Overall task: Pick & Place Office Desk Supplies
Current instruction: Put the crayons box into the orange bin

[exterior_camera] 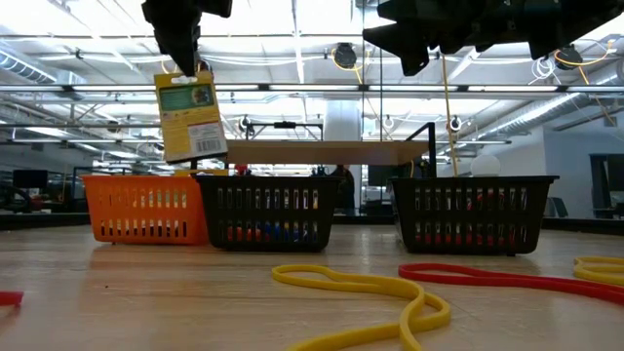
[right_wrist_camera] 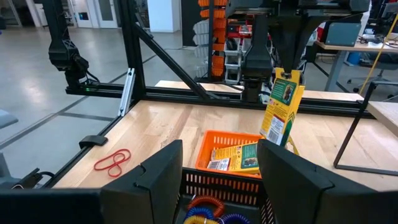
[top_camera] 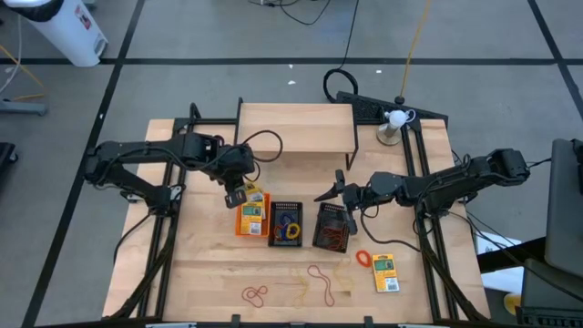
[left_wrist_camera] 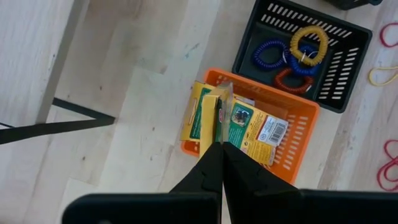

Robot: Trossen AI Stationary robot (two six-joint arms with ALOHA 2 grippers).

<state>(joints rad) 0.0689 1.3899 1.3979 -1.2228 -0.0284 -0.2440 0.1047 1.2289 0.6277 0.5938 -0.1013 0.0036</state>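
- Yellow rubber band (exterior_camera: 375, 292) lies closest to the low camera, looped on the worktop (top_camera: 209, 273), with a red band (exterior_camera: 487, 277) just behind it.
- Beyond them stand three mesh bins in a row: the orange bin (top_camera: 252, 219) at the left, a black bin (top_camera: 285, 223) touching it, and a second black bin (top_camera: 333, 226) a little apart.
- From the left wrist, the orange bin holds yellow-and-green packs, and the middle black bin holds coiled loops, blue, yellow and orange-red.
- The right-hand black bin shows reddish bands from above (too tangled to count).
- The left end effector (left_wrist_camera: 219, 118) is pinched tight on a yellow-and-green pack (exterior_camera: 190, 114), hanging it in the air above the orange bin's far edge.
- The right end effector (right_wrist_camera: 219, 168) hovers over the right black bin with its fingers about half open and nothing between them.
- The high view shows another pack (top_camera: 385, 272) lying flat near the worktop's right side, an orange loop (top_camera: 363, 259) beside it, and thin tan and red bands (top_camera: 254, 294) toward the front edge.
- In the low view both arms are cut off at the top.
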